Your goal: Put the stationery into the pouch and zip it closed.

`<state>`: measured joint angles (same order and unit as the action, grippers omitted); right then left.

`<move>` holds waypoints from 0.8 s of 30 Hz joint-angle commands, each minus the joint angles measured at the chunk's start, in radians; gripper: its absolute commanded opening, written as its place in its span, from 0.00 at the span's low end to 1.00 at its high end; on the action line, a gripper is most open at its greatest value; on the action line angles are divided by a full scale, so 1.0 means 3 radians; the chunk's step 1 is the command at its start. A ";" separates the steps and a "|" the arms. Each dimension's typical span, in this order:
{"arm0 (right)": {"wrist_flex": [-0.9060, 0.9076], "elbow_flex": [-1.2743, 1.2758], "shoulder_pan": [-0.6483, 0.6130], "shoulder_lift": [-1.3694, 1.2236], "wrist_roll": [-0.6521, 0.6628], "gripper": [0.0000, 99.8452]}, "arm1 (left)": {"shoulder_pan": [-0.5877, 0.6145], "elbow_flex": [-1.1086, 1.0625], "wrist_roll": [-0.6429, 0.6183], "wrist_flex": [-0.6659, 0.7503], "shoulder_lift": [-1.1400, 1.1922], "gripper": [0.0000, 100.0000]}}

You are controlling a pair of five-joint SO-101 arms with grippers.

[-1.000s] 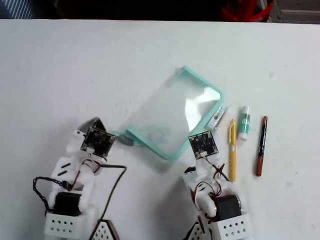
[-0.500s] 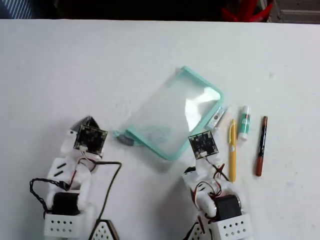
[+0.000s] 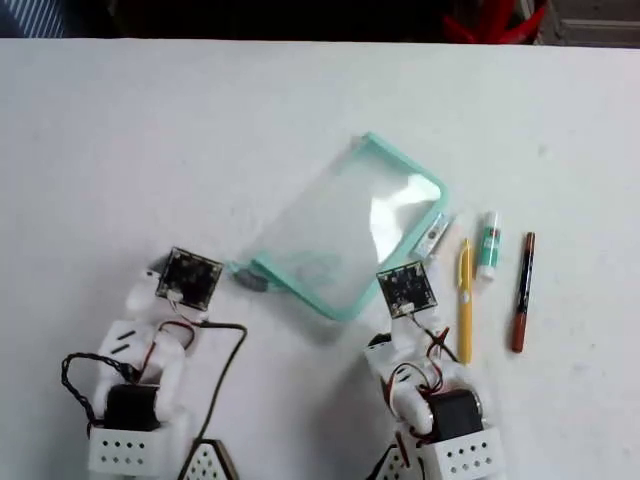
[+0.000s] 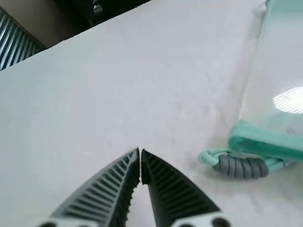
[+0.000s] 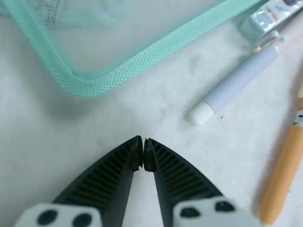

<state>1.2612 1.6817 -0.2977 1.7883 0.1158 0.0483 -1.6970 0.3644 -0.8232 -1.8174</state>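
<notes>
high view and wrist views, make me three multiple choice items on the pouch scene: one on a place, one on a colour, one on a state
1. Where is the yellow pen?
A) inside the pouch
B) on the table beside the pouch
C) on top of the pouch

2. What colour edges the pouch?
A) red
B) black
C) teal

3. How is the left pincer?
A) wide open
B) shut and empty
C) shut on a pen

Key:
1 B, it lies flat on the table, apart from the pouch.
2 C, the woven border is teal.
3 B, its tips meet with nothing between them, and the zip pull lies apart from it.
</notes>
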 commanded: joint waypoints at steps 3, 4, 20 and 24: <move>0.0018 0.0031 -0.0013 0.0028 0.0010 0.02 | -0.0023 0.0097 0.0072 -0.0015 -0.0033 0.03; 0.0018 0.0031 -0.0013 0.0028 0.0005 0.02 | -0.0018 0.0102 0.0005 -0.0015 -0.0033 0.03; -0.1839 0.0031 -0.0018 0.0033 0.0660 0.02 | -0.0023 0.0015 -0.0123 0.0123 -0.0033 0.12; -0.1593 0.0031 0.0008 0.0003 0.1509 0.02 | -0.0023 0.0015 -0.0123 0.0118 -0.0033 0.12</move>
<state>0.7595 1.6817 -0.2931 1.7883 0.3353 0.0483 -1.6970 0.3353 -0.8124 -1.8174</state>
